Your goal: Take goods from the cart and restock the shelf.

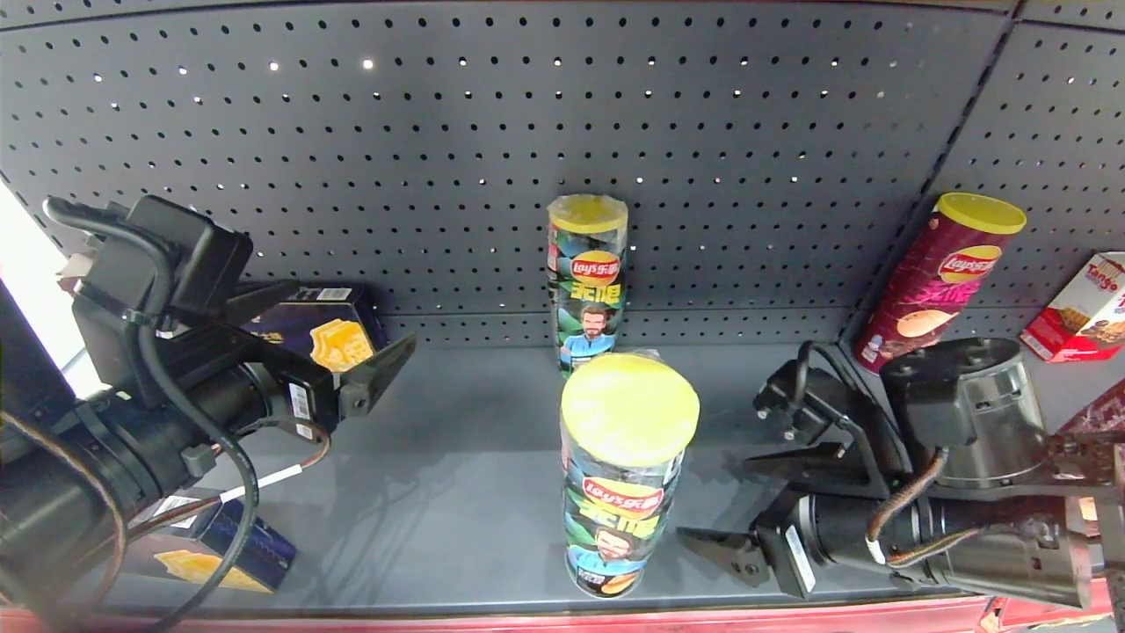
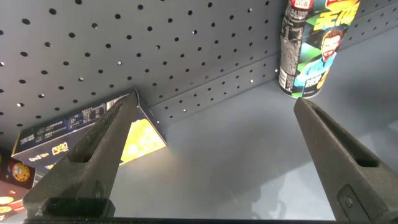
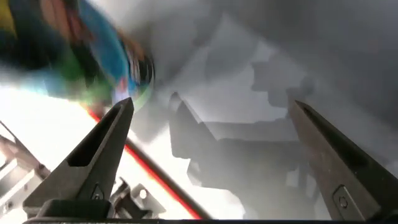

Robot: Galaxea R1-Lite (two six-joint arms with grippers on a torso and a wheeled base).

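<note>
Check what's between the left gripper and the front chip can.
Nothing. In the head view, only bare grey shelf lies between the open left gripper and the front chip can.

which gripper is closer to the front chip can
Right. The right gripper is open just beside the front chip can, on its right and not touching it. The left gripper is open farther off on the can's left.
</note>
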